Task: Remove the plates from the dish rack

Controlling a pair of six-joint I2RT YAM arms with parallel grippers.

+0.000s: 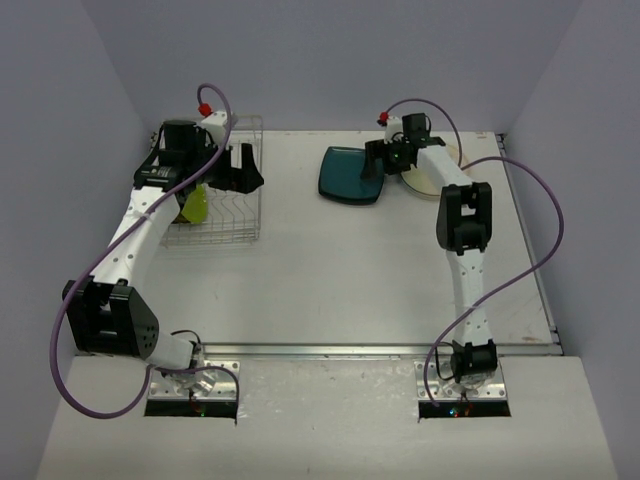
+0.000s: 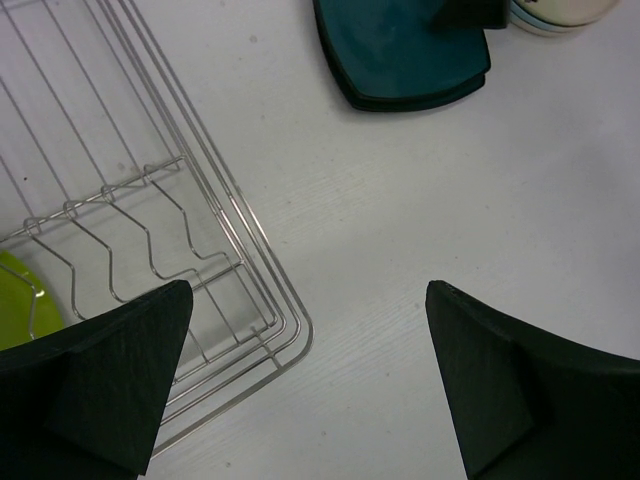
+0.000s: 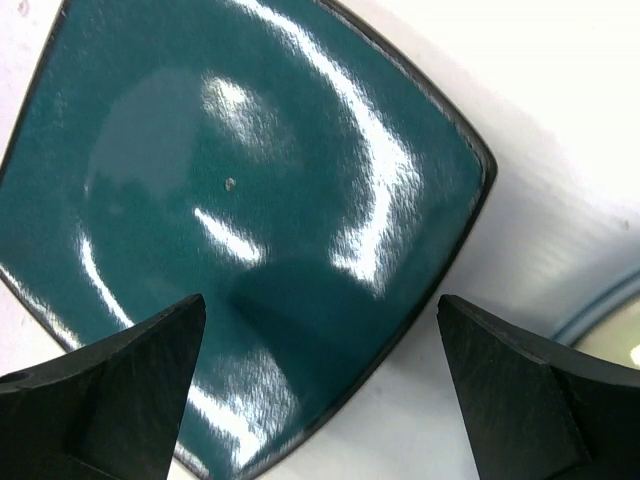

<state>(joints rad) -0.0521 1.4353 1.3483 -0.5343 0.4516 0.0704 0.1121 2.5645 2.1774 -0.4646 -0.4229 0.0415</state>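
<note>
The wire dish rack (image 1: 228,222) stands at the back left. A small plate with a yellow-green underside (image 1: 195,206) leans in it, and its edge shows in the left wrist view (image 2: 18,312). My left gripper (image 1: 243,170) is open and empty over the rack's right edge (image 2: 268,262). The dark teal rounded-square plate (image 1: 346,174) lies flat on the table. My right gripper (image 1: 380,165) is open and empty just above its right side (image 3: 250,190). The stacked cream plates (image 1: 432,180) lie right of the teal plate, partly hidden by the right arm.
The white table (image 1: 330,270) ends at a metal strip along its near edge. Grey walls close in the back and both sides. A pale blue plate rim (image 3: 612,318) shows at the right of the right wrist view.
</note>
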